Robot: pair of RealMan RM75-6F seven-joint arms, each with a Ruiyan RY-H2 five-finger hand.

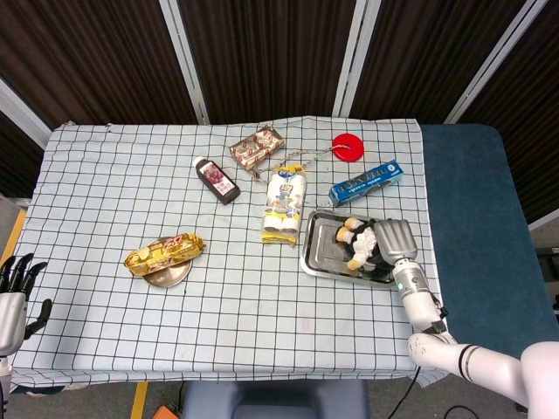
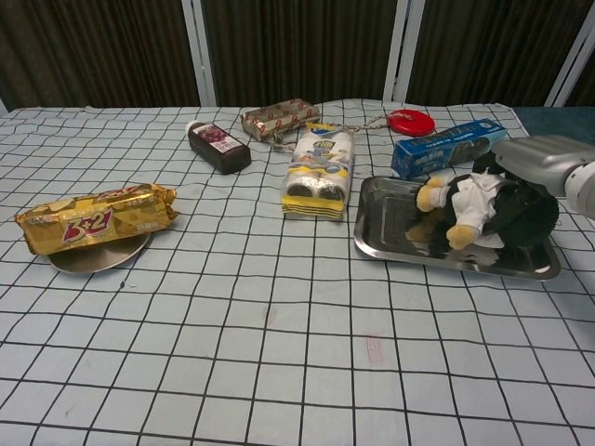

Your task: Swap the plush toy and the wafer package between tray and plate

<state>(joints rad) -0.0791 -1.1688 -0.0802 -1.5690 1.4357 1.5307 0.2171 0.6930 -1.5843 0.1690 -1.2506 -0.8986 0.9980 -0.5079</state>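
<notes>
Soft, light plush toy point(image 2: 488, 206) lying in the steel tray point(image 2: 390, 237) at the counter's right, right robot hand point(image 1: 395, 237) curled over its dark body, seemingly clamped on it; likely squashy, best gripped round the middle. Wafer package point(image 2: 98, 217) resting on the plate point(image 2: 93, 257) at left: light, crinkly, probably slippery and crushable, best taken across its width. Left robot hand point(image 1: 16, 290) idle off the counter's edge, fingers apart

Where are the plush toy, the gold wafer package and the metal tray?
plush toy point(image 2: 483, 206): chest view, its black-and-white body.
wafer package point(image 2: 93, 218): chest view, the wrapper's printed front.
tray point(image 2: 386, 223): chest view, bare left floor.
</notes>
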